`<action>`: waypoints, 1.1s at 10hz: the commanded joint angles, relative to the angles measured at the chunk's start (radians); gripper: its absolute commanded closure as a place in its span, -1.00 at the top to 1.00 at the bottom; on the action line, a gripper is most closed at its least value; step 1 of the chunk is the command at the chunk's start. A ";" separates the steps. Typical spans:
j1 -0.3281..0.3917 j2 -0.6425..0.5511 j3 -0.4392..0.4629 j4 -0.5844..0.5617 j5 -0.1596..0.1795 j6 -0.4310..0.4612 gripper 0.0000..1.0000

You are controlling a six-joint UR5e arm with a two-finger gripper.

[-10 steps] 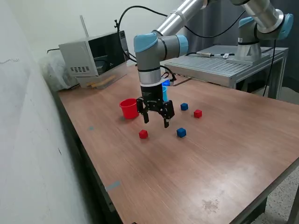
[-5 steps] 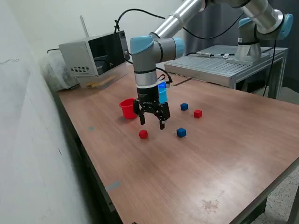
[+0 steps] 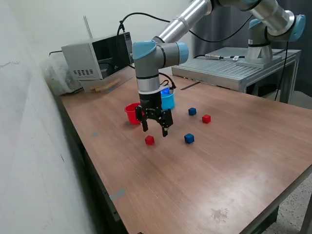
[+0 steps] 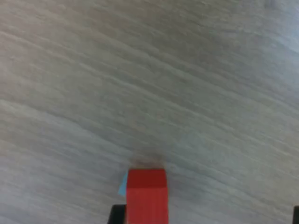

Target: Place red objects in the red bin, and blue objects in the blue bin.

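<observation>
Having shifted toward the exterior view's left since a second ago, black two-finger gripper [image 3: 154, 129] now hanging above the brown wood-grain table [image 3: 209, 170], fingers spread apart and empty. Hovering just over and behind the near small red cube [image 3: 149, 140], not touching it. Uncovering more of the small light blue plastic cup [image 3: 167, 100], earlier half hidden behind the wrist. Sitting just beside the gripper, on the exterior view's left: the small red plastic cup [image 3: 131, 112]. Lying unmoved: the near dark blue cube [image 3: 189, 138], the far dark blue cube [image 3: 192, 111], the far small red cube [image 3: 206, 118], all well apart from the cups. Showing in the wrist view: one red cube [image 4: 146, 195] on bare tabletop. Leaving wide open wood toward the near edge and the exterior view's right; crowding the far left corner, a grey box-shaped appliance [image 3: 95, 59].
</observation>
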 commanded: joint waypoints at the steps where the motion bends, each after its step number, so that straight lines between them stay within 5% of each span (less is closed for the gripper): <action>1: -0.002 0.015 -0.023 0.000 0.000 -0.001 1.00; 11: -0.021 0.052 -0.050 -0.002 -0.014 -0.022 1.00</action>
